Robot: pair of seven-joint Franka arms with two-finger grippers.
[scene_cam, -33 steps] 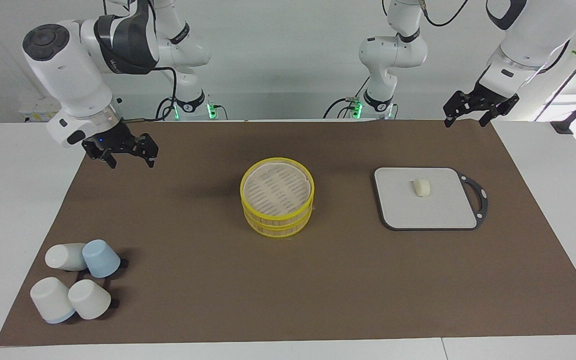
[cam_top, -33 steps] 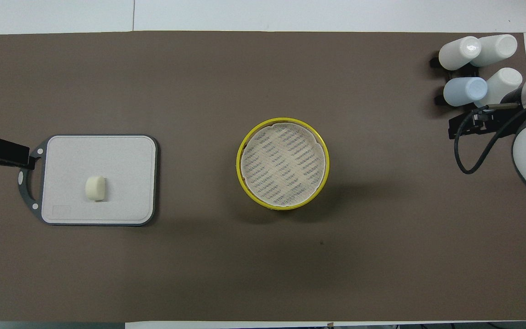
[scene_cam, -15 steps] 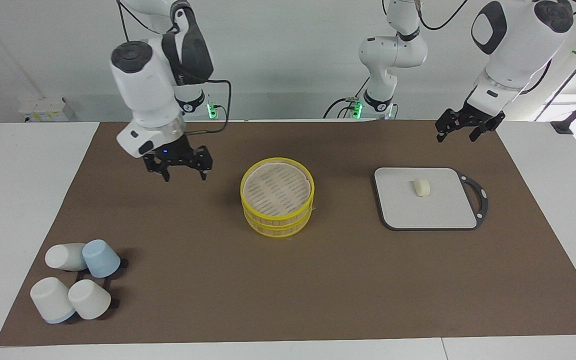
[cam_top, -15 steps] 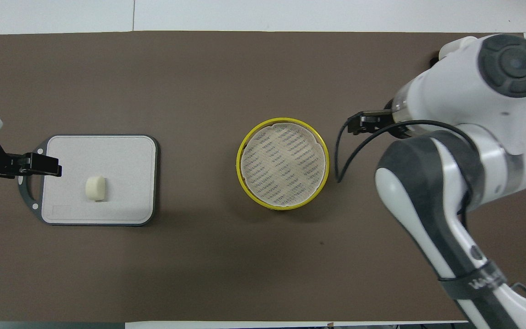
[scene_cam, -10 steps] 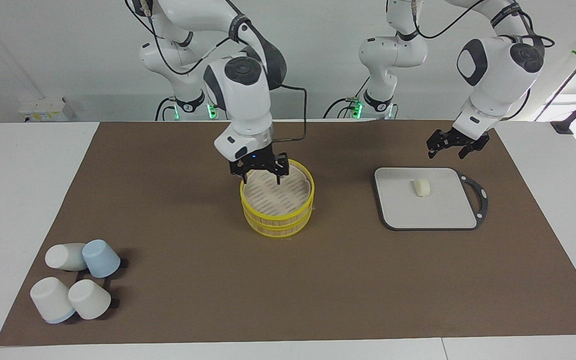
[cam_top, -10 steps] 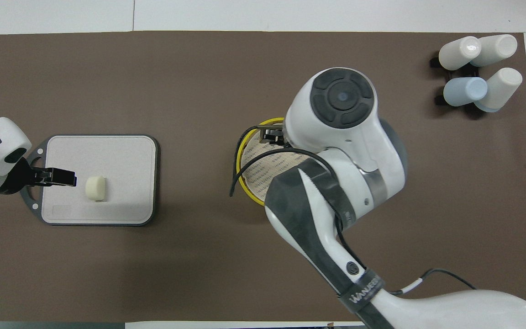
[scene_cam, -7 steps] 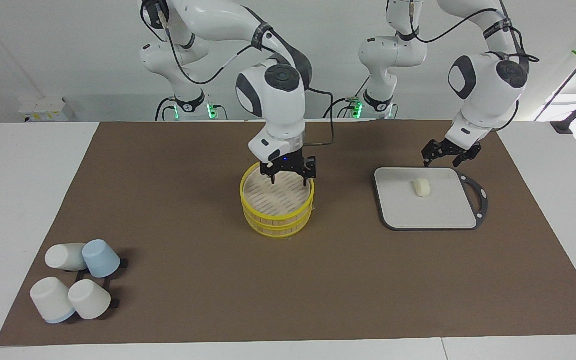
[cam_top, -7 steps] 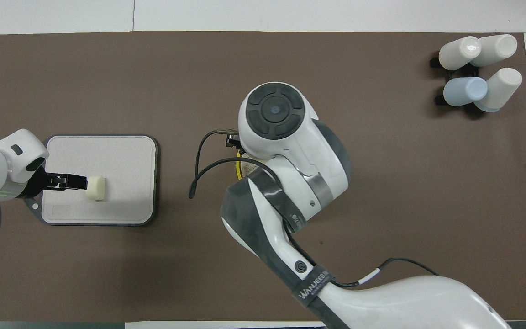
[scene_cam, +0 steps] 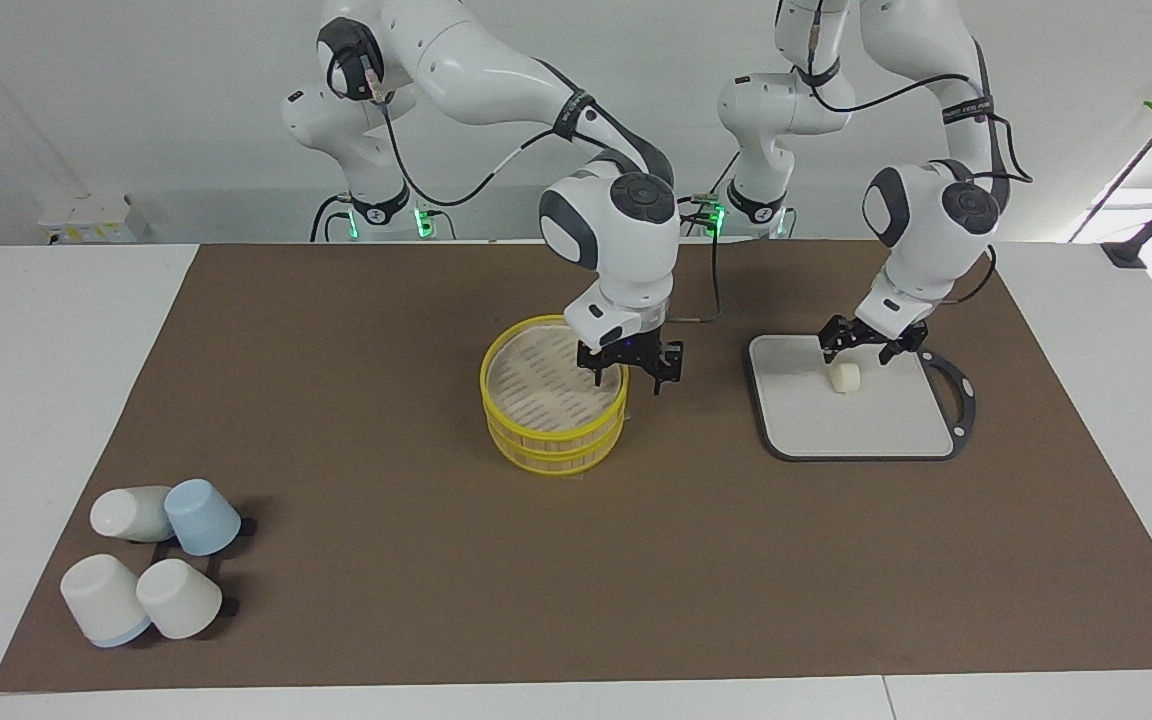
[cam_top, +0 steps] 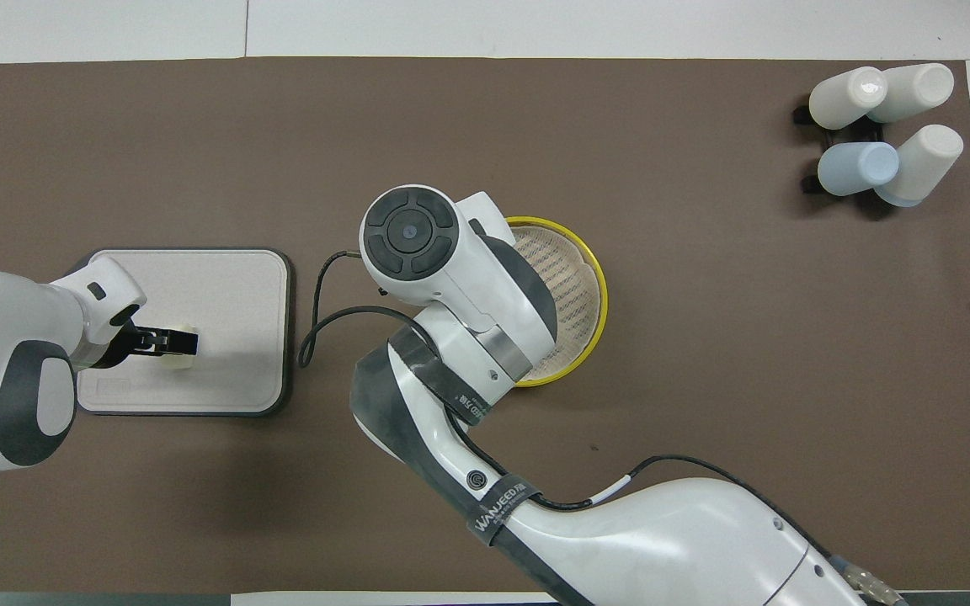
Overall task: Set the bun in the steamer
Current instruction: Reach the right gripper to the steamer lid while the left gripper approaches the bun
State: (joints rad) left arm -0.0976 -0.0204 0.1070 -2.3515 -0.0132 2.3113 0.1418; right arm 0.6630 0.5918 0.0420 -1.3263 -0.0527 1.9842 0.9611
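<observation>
Hovering over bun (scene_cam: pixel 845 376) on board (scene_cam: pixel 896 425): left gripper (scene_cam: pixel 859 343), spread | right gripper (scene_cam: pixel 630 367), spread, over steamer (scene_cam: pixel 554 407) rim, mid-desk.

1. We count one bun (scene_cam: pixel 844 377).
2. One steamer (scene_cam: pixel 553 408).
3. One grey board (scene_cam: pixel 856 420).
4. Four cups (scene_cam: pixel 151 560): three white, one pale blue.
5. Two robot arms (scene_cam: pixel 626 220).

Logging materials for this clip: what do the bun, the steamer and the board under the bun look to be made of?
The bun: matte cream-white, rounded edges, probably foam or soft plastic, possibly dough. The steamer: looks like bamboo, with pale slatted wood in the base and walls; its glossy yellow rims could be paint or plastic. The board: flat matte pale-grey face, dark border and handle, likely plastic.
</observation>
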